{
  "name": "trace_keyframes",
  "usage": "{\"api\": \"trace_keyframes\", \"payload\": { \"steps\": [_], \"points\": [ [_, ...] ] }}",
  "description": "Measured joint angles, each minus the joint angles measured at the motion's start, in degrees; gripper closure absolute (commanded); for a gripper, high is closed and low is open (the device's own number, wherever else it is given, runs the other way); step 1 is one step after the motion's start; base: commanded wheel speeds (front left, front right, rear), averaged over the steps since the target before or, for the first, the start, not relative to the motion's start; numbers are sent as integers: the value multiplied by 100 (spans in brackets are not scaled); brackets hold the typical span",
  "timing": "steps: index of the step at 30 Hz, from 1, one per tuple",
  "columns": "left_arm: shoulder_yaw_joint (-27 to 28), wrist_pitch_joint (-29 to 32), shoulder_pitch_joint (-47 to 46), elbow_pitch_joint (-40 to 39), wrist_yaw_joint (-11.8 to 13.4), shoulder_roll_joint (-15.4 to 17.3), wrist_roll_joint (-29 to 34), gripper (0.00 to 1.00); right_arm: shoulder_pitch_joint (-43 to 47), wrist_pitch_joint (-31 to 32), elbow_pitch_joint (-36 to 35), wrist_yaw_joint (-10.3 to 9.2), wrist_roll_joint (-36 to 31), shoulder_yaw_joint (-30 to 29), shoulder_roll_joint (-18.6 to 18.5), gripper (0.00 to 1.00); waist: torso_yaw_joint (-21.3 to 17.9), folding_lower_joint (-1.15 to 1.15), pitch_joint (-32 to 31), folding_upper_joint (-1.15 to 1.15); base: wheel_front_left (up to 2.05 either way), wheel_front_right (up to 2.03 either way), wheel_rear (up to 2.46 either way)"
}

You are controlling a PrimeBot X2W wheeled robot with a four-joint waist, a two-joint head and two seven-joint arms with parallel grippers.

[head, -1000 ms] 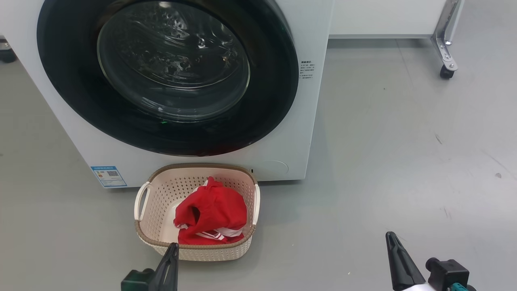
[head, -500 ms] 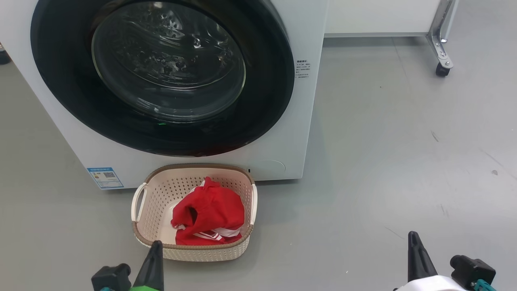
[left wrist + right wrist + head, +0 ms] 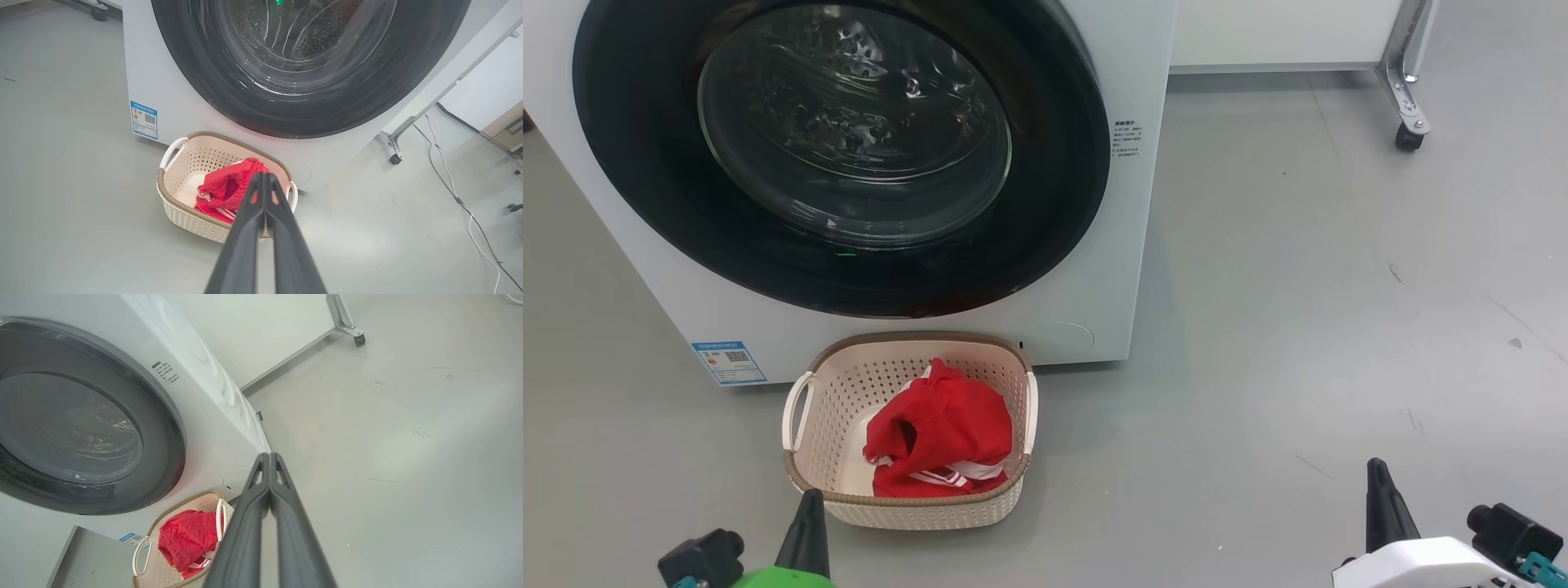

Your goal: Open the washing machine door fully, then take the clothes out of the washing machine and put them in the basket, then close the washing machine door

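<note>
Clothes lie heaped inside the basket, which sits on the floor just in front of the washing machine. The washing machine door sits flush against the front, so it looks closed. The left tool and right tool hang low on the near side, each with fingers pressed together, holding nothing. All three steps look done, and nothing seems left.

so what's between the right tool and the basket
Just a bare stretch of grey floor lies between the right tool and the basket, seen in the head view.
</note>
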Motion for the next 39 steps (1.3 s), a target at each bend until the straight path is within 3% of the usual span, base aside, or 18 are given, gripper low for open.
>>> {"api": "trace_keyframes", "payload": {
  "steps": [39],
  "points": [
    [724, 644, -355, 15, -465, 127, -3042, 100, -626, 638, 260, 350, 3119, -420, -226, 100, -189, 0, 11, 0, 0, 0, 0]
  ]
}}
